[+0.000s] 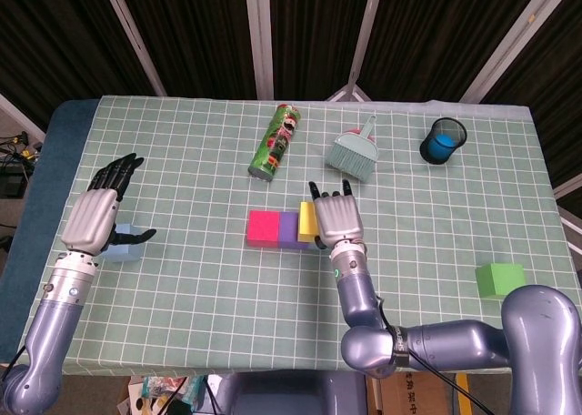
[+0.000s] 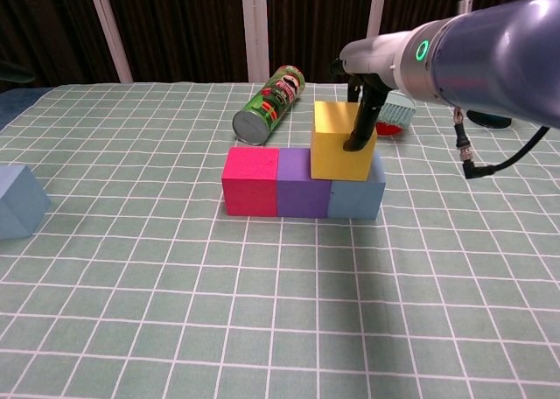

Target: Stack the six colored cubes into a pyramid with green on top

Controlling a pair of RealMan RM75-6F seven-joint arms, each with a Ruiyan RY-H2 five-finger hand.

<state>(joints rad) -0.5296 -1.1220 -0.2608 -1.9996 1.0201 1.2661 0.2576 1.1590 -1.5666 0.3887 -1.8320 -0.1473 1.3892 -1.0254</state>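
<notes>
Presently the yellow cube (image 2: 342, 140) is held by the right robot hand (image 1: 335, 216) over the purple-blue seam of the base row, starting the second tier. The left robot hand (image 1: 95, 217) is spread empty above a light-blue cube (image 1: 125, 244); the green cube (image 1: 499, 278) waits apart.
</notes>
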